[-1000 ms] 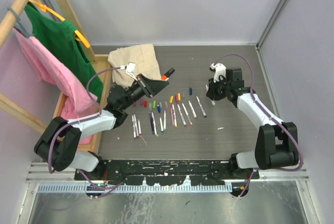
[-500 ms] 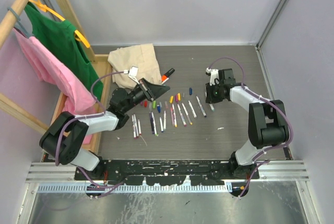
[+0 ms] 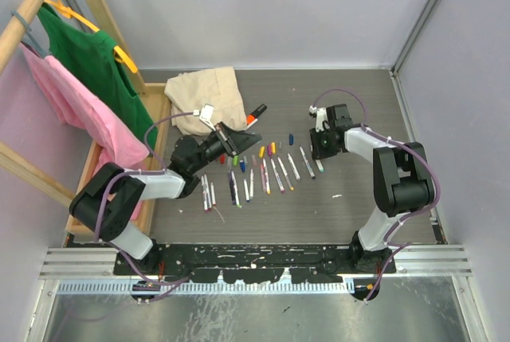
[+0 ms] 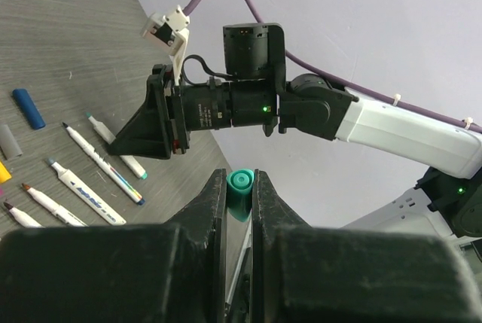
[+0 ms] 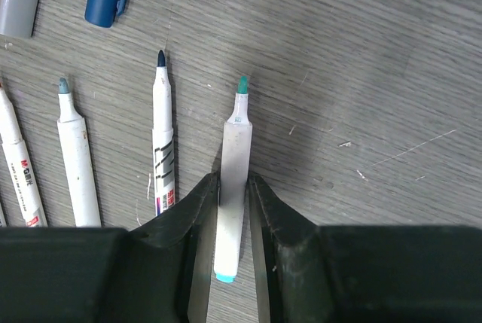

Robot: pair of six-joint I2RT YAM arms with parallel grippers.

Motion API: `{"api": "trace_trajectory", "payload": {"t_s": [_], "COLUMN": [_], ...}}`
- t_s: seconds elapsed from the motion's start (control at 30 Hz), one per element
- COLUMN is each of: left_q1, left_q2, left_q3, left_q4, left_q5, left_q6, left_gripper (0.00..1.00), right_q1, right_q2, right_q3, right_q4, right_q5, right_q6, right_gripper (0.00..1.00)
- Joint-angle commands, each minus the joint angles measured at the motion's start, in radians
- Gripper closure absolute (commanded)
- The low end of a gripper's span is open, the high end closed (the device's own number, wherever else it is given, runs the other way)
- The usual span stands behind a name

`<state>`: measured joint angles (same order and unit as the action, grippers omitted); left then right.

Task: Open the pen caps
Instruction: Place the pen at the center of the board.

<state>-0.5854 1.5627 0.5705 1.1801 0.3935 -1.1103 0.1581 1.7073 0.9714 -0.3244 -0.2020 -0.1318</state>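
The table [image 4: 45, 22] is finished in matt grey wood grain; the teal pen cap [image 4: 239, 187] and teal-tipped pen [image 5: 235, 165] are moulded in smooth plastic.

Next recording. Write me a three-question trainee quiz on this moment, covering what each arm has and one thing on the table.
1. Multiple choice: what is pinched in the jaws of the left gripper? A) a teal cap B) a blue cap C) a whole pen
2. True or false: the teal-tipped pen lying between the jaws of the right gripper has its cap on.
3. Fill in: in the top view, the thick black marker lies at the edge of the beige ___.

Key: 1 A; 2 false, its tip is bare; 3 cloth.
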Motion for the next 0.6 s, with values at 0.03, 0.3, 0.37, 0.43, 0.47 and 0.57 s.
{"api": "trace_trajectory", "payload": {"t_s": [0.03,0.3,0.37,0.43,0.47,0.57], "left_q1": [-0.010,-0.034,-0.042,-0.049,-0.054,-0.068], "left_q2": [0.020,0.065,0.080,0.094,0.098,0.108], "left_q3": [0.014,0.044,0.055,0.071,0.079,0.112], "left_q4": [0.099,0.099,0.087,0.057,0.037,-0.050], "left_q5": [0.021,0.011,-0.003,-0.020,-0.028,-0.063], "left_q6": [-0.016,-0.014,-0.006,0.002,0.007,0.035], "left_gripper": [1.00,1.00,1.00,1.00,1.00,1.00], "right_q1": [0.005,0.005,0.005,0.005,0.004,0.005], "right_q2": [0.009,-0.010,-0.031,-0.058,-0.074,-0.123], "right_q3": [0.044,0.058,0.058,0.055,0.052,0.045], "right_q4": [-0.013,-0.027,-0.025,-0.020,-0.018,-0.010], "right_q5": [0.009,-0.006,-0.010,-0.010,-0.009,-0.008], "right_q6": [0.003,0.001,-0.001,-0.004,-0.005,-0.015], "right_gripper": [0.68,0.65,0.62,0.59,0.59,0.58]}}
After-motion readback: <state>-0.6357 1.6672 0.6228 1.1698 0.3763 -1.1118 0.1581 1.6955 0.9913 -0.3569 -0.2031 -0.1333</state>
